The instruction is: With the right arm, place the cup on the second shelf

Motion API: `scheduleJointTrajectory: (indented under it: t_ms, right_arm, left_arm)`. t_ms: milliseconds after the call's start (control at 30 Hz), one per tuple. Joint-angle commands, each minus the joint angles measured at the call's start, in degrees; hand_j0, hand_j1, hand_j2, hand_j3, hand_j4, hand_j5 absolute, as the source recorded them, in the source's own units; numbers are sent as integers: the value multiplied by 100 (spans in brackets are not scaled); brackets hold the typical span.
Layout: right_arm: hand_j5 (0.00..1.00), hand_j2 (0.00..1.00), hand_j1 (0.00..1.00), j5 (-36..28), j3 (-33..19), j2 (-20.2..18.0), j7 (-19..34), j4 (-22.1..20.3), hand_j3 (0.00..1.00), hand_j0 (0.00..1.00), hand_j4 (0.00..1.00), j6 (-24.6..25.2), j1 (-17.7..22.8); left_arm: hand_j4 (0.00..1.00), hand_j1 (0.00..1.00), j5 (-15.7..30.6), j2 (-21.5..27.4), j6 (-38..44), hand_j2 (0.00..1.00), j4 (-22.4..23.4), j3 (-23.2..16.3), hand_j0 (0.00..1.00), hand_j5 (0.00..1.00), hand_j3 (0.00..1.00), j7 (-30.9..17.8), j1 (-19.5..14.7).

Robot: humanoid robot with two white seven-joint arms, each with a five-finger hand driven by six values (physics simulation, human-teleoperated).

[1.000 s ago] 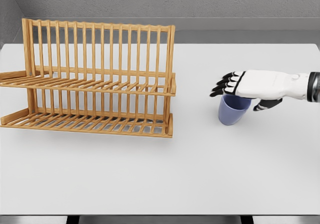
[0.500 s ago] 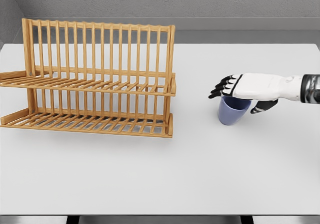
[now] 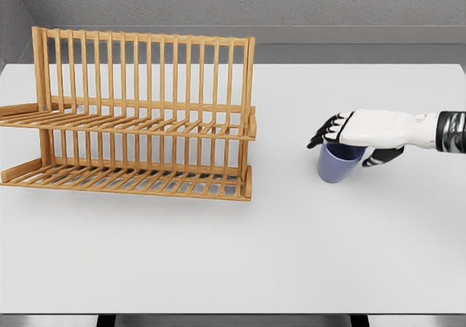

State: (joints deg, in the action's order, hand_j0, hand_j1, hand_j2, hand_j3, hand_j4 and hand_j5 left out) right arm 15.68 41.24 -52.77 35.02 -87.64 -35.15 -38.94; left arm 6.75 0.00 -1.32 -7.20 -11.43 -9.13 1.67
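A blue-violet cup (image 3: 338, 165) stands upright on the white table (image 3: 291, 254), right of the middle. My right hand (image 3: 349, 148) reaches in from the right edge and lies over the cup's rim. Its black-tipped fingers (image 3: 325, 133) curl down over the cup's left side and the thumb (image 3: 380, 156) presses at its right side, so the hand is still closing on the cup. The wooden two-tier dish rack (image 3: 138, 116) stands at the left; its upper shelf (image 3: 131, 124) and lower shelf (image 3: 131, 180) carry nothing. My left arm is out of view.
The rack's right end post (image 3: 249, 116) lies about a hand's width left of the cup. A grey wall (image 3: 291, 6) rises behind the table's far edge. The table's near edge (image 3: 233, 314) runs along the bottom.
The right hand has sunk slightly onto the cup and its fingers have curled from stretched out to bent down around the cup's left side. The cup stays in place.
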Motion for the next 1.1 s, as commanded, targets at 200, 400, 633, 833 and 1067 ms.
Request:
scheduleJointTrajectory:
  t_ms: [200,400,633,833,1067]
  right_arm:
    - [68,68,68,-30,7,-6,-2,1,68,68,68,15,9]
    - [62,62,62,-30,7,-6,-2,-16,62,62,62,15,9]
    - [62,62,62,-38,-55,-14,-2,-51,62,62,62,15,-114]
    - [62,62,62,-47,-257,-14,-2,-60,62,62,62,15,-202]
    - [62,62,62,-38,-599,-23,-2,-104,62,62,62,15,-202]
  left_arm:
    - [100,100,2,0,0,100,0,0,100,100,100,-1,0]
    - [100,100,2,0,0,100,0,0,100,100,100,-1,0]
    - [100,100,2,0,0,100,0,0,100,100,100,-1,0]
    - [100,100,2,0,0,100,0,0,100,100,100,-1,0]
    - [100,100,2,0,0,100,0,0,100,100,100,-1,0]
